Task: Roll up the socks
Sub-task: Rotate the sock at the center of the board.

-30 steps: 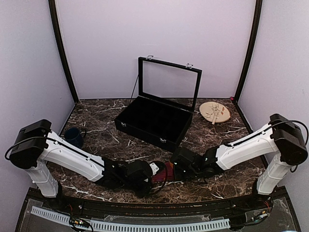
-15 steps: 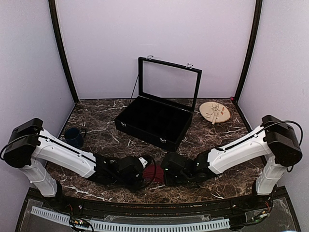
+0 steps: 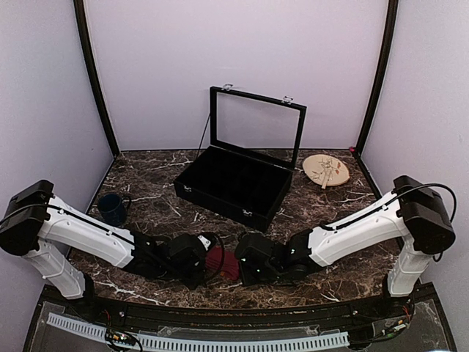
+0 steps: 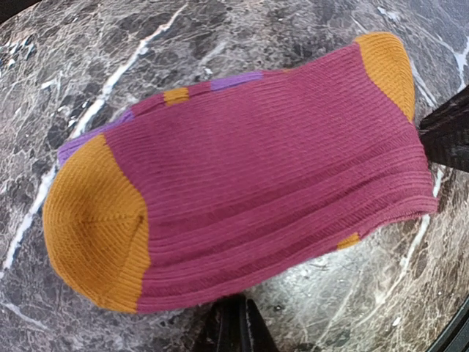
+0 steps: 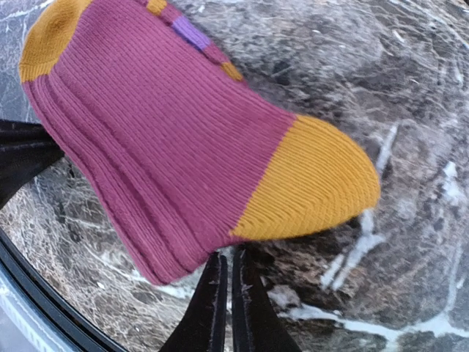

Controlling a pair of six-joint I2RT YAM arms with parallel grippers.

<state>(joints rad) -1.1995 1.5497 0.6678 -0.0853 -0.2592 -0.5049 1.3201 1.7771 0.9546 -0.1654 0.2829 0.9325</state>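
One of the socks (image 3: pixel 220 260), red with orange toe and heel and purple stripes, lies doubled over on the marble table near the front edge, between the two grippers. In the left wrist view the sock (image 4: pixel 256 169) fills the frame. My left gripper (image 4: pixel 234 302) is shut and its tips disappear under the sock's near edge. In the right wrist view my right gripper (image 5: pixel 225 255) is shut, tips just touching the sock (image 5: pixel 161 147) where red meets orange, with no fabric between the fingers. From above, the left gripper (image 3: pixel 202 258) and right gripper (image 3: pixel 242 264) flank the sock.
An open black case (image 3: pixel 212 199) with its glass lid up stands mid-table behind the sock. A dark blue mug (image 3: pixel 111 207) sits at the left. A round wooden plate (image 3: pixel 326 170) lies at the back right. The table's front edge runs just below the grippers.
Both grippers and the sock between them have shifted to the left along the front of the table. Both stayed shut.
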